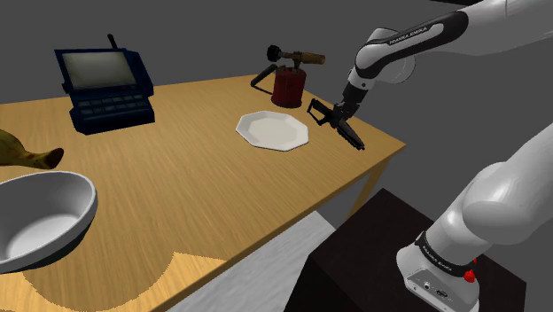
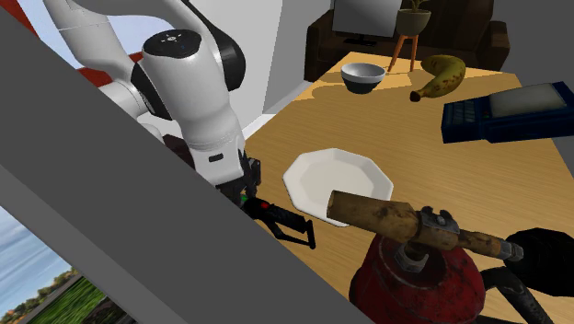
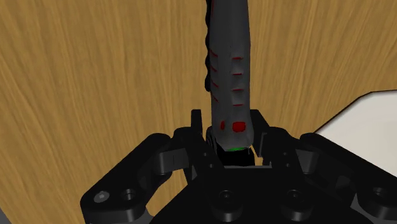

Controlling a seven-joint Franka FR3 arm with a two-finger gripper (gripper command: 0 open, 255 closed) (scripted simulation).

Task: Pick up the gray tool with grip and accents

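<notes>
- A dark gray tool with a ribbed grip and small red accents was grasped at one end by the black gripper, whose jaws were clenched on its two sides.
- In the shoulder view the tool slanted down toward 4 o'clock from the gripper, over the wooden table near its corner; whether its tip touched the wood could not be told.
- A white plate lay just beside the tool, at its 9 o'clock.
- A red blowtorch stood at the plate's 12 o'clock.
- A blue keypad device with a screen sat far off at the plate's 10 o'clock.
- A banana and a pale bowl lay well apart from the plate, at its 9 and 8 o'clock.
</notes>
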